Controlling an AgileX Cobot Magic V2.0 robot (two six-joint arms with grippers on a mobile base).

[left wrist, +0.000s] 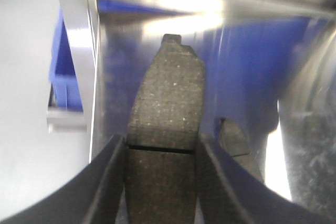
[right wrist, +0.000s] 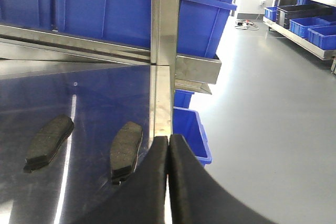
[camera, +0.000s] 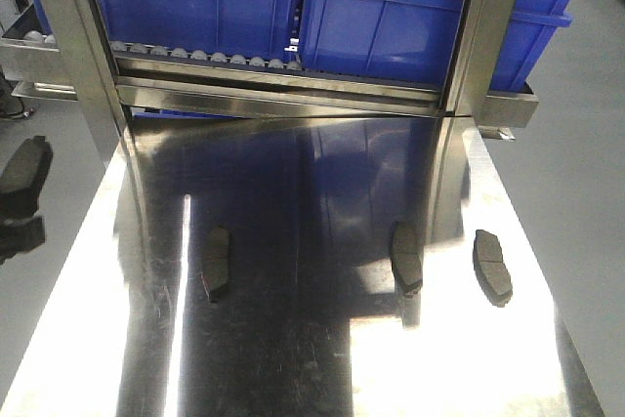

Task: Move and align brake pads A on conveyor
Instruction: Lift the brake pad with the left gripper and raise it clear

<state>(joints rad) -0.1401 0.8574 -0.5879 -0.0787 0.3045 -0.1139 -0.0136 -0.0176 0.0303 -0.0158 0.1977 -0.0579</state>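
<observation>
One brake pad (left wrist: 165,108) is pinched across its width by the left fingers (left wrist: 107,182), friction face up, groove just at the fingertips, most of its length jutting ahead of the grip; in the front view it hangs at the left edge of the steel desk (camera: 293,358), seemingly over the floor (camera: 49,280); three more lie flat on the desk, the left-hand pad (camera: 216,263) alone, the middle pad (camera: 406,258) and the right-hand pad (camera: 491,265) near each other; the right fingers (right wrist: 152,182) are pressed together on nothing, beside the rack post (right wrist: 163,35); the conveyor shows in no view, so the way to it cannot be judged.

The main risk is the held pad pivoting or sliding out, since it is gripped near one end on narrow edges; a quick swing would probably do it, and a drop here likely lands on the floor; even a slight twist in the grip would set it down askew; the jutting end could also clip the rack's left post (camera: 83,56); the right-hand pad sits close to the desk's edge, so shut fingers nudging it on that slick steel might push it off.
</observation>
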